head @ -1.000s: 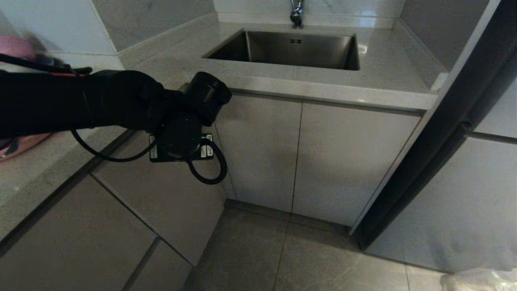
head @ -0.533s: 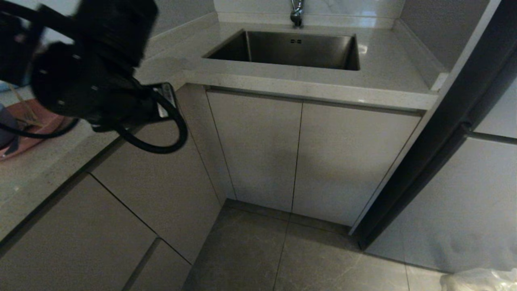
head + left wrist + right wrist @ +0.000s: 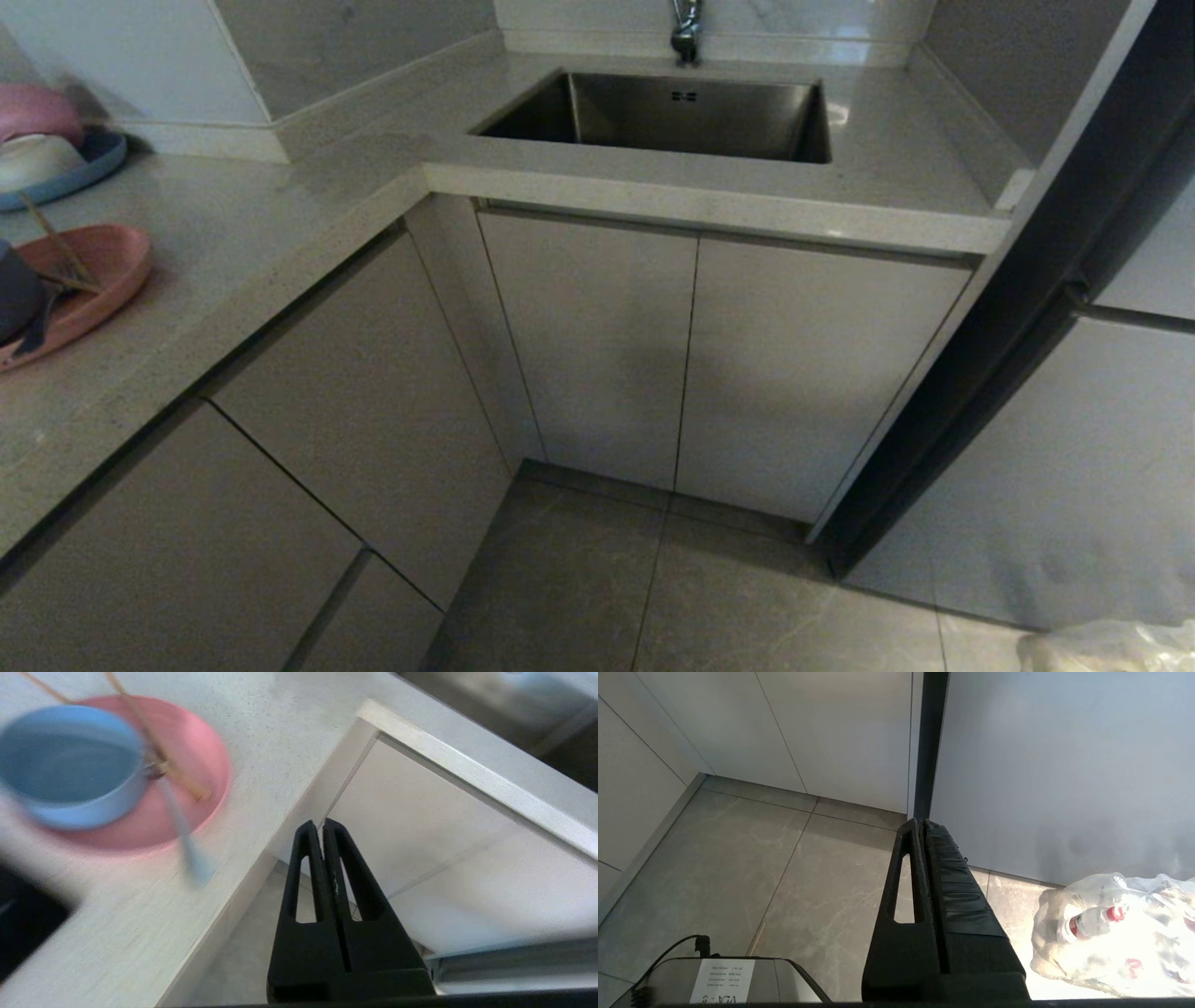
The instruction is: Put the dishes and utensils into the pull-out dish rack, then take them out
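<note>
The salmon-pink plate [image 3: 121, 257] lies on the counter at the far left. On it stand the blue-grey bowl [image 3: 13, 297], the wooden chopsticks [image 3: 58, 254] and the spoon [image 3: 35, 329]. The left wrist view shows the same plate [image 3: 211, 760], bowl [image 3: 70, 765], chopsticks [image 3: 159, 756] and spoon [image 3: 189, 851]. My left gripper [image 3: 321, 823] is shut and empty, raised high out of the head view, pointing toward the counter edge and the cabinet fronts. My right gripper [image 3: 920, 821] is shut and empty, parked low over the floor. The pull-out dish rack is out of view.
A dark blue plate [image 3: 98, 159] with small pink and white bowls sits at the counter's back left. The sink [image 3: 672, 117] is set in the counter corner. Closed cabinet fronts [image 3: 597, 345] lie below. A plastic bag of bottles [image 3: 1111, 933] rests on the floor.
My left arm, which crossed the left of the head view, swung up and left and is gone from that view. The dishes on the counter now show.
</note>
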